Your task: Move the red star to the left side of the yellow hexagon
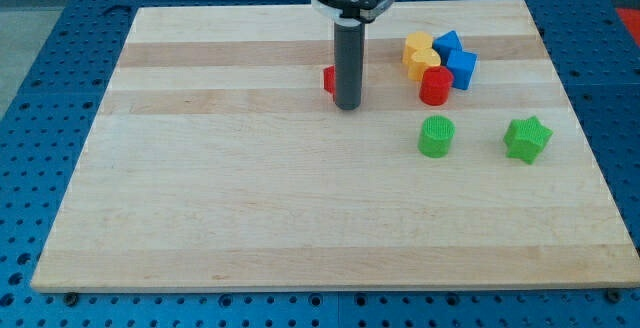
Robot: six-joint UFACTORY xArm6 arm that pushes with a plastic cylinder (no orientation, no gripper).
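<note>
The red star [328, 79] lies near the top middle of the wooden board [250, 208], mostly hidden behind my rod; only its left part shows. My tip [348, 106] rests on the board right against the star, in front of it and to its right. The yellow hexagon [417, 46] sits to the view's right of the star, at the top left of a tight cluster of blocks, with a yellow heart-like block [424, 63] just below it. A bare gap of board separates the star from the hexagon.
A red cylinder [436, 85] and two blue blocks [448, 43] [462, 68] crowd the yellow blocks. A green cylinder [436, 136] and a green star [527, 139] lie lower right. The board's top edge [250, 10] is well behind the star.
</note>
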